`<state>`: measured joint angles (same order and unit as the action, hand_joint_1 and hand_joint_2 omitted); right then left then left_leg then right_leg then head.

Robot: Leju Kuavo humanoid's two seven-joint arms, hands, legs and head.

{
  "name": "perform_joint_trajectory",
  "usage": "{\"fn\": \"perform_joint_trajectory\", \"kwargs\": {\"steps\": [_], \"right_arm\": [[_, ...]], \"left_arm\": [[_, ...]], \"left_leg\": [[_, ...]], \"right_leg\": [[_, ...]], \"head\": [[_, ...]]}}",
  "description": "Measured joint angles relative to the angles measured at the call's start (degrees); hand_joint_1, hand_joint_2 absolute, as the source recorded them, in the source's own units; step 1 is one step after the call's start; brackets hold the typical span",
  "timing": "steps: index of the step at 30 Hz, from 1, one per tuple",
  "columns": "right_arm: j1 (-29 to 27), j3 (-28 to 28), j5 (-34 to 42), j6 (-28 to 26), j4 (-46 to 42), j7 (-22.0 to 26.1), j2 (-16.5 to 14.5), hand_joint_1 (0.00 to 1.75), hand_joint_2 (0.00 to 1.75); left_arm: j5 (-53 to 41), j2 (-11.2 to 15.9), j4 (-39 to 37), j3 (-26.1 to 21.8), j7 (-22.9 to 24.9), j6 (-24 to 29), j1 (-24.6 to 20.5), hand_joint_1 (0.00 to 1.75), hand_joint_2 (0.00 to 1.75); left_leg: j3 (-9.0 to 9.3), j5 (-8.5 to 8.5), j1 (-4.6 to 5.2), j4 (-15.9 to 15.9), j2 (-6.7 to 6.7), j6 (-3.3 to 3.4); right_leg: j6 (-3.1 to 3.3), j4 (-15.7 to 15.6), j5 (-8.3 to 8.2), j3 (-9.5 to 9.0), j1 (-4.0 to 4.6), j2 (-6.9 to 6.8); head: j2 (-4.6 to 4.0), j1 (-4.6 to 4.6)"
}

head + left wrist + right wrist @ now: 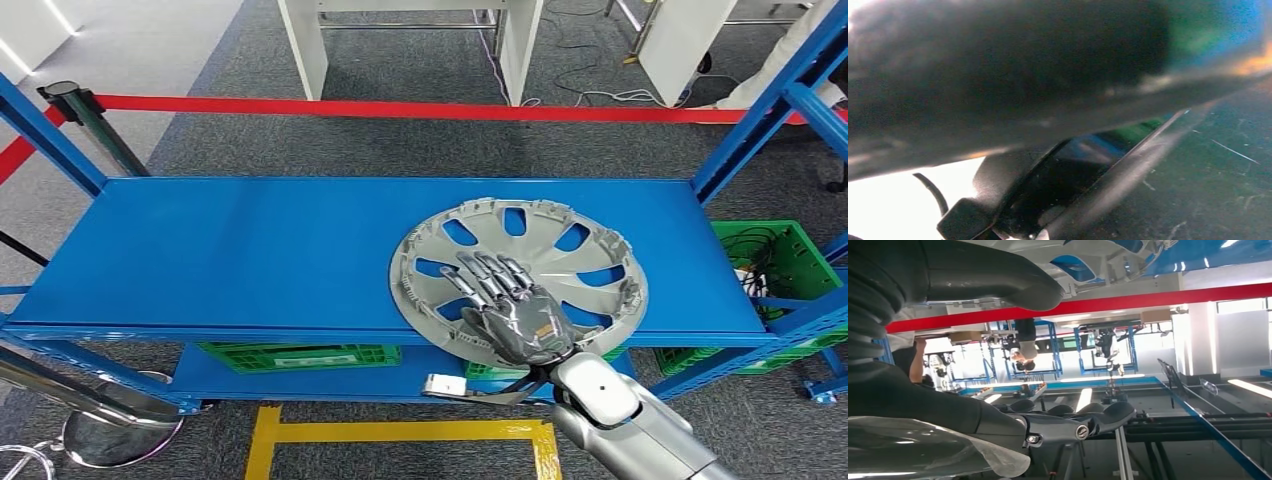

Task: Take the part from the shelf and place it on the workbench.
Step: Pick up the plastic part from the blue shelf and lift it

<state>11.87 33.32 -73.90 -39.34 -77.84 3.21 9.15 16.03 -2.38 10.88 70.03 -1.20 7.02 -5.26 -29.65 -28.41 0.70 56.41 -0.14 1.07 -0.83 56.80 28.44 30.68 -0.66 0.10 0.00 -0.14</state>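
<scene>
The round silver plastic wheel cover [518, 277] is being reached for: the right hand [510, 305] is being laid flat above it, fingers spread, nothing gripped. A rim grasp is being called for next.

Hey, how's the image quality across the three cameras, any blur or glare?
Head view: sharp and evenly lit, the right hand clear over the hubcap on the blue shelf. Left wrist view: badly blurred and dark, one corner blown out white. Right wrist view: fairly sharp, turned upside down, bright windows behind.

A red barrier tape [400, 108] stretches behind the rack, and green crates [775, 255] sit on the lower shelf.
</scene>
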Motion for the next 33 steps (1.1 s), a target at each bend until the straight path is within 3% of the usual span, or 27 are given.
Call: {"fn": "perform_joint_trajectory", "kwargs": {"steps": [33], "right_arm": [[-11.85, -6.98, -7.55, -0.22, -13.99, 1.05, 7.00, 0.00, 1.75]], "left_arm": [[1.32, 1.18, -0.28, -0.24, -2.05, 0.00, 0.89, 0.00, 0.00]], "left_leg": [[-0.06, -0.01, 0.01, 0.00, -0.02, 0.01]], "right_leg": [[0.00, -0.02, 0.00, 0.04, -0.01, -0.05]], "head": [[-0.01, -0.01]]}}
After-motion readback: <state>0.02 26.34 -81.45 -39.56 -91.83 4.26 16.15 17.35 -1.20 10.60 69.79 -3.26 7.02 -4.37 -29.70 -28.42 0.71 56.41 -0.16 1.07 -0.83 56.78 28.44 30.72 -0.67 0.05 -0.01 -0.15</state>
